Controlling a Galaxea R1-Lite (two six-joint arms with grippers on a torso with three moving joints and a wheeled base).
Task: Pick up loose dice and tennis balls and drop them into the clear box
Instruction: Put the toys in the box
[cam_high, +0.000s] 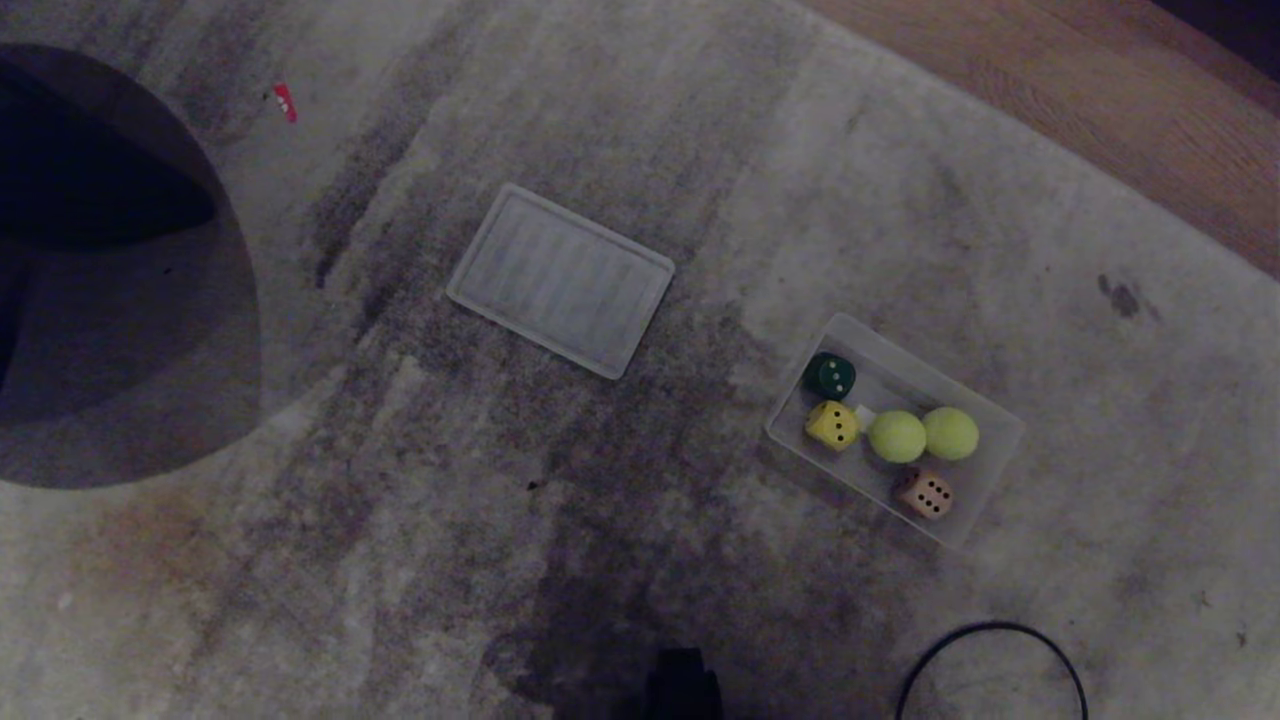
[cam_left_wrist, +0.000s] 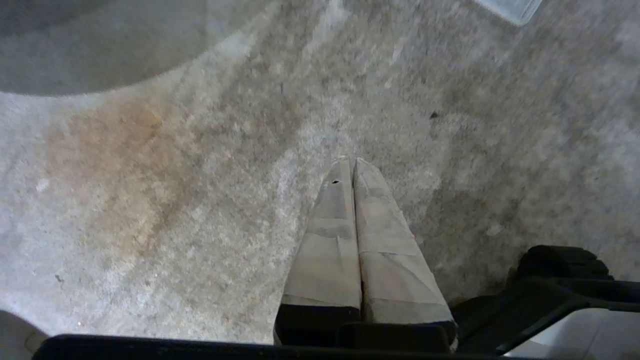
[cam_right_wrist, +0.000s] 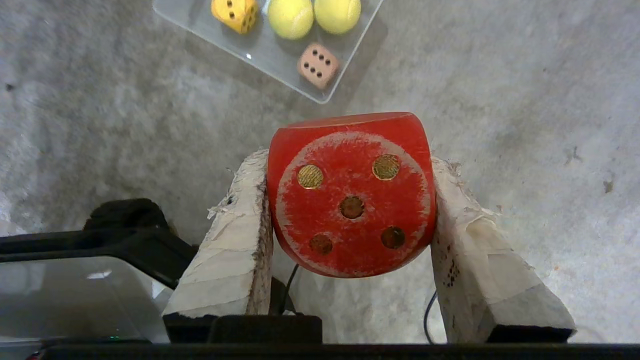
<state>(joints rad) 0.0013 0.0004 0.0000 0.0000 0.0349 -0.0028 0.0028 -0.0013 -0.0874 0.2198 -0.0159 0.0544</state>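
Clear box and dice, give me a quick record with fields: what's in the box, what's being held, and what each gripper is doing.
in box: clear box holds green die, yellow die, tan die, two tennis balls
held: red die
right gripper: shut on the red die, short of the box
left gripper: shut, empty, over carpet
also on carpet: ribbed clear panel

Open carpet (cam_high: 700, 520) surrounds the clear box (cam_high: 985, 470) on all sides; inside, green die (cam_high: 830, 376), yellow die (cam_high: 832, 424), two tennis balls (cam_high: 897, 436) and tan die (cam_high: 923, 493) leave its far side free; ribbed panel (cam_high: 560, 280) lies well apart.
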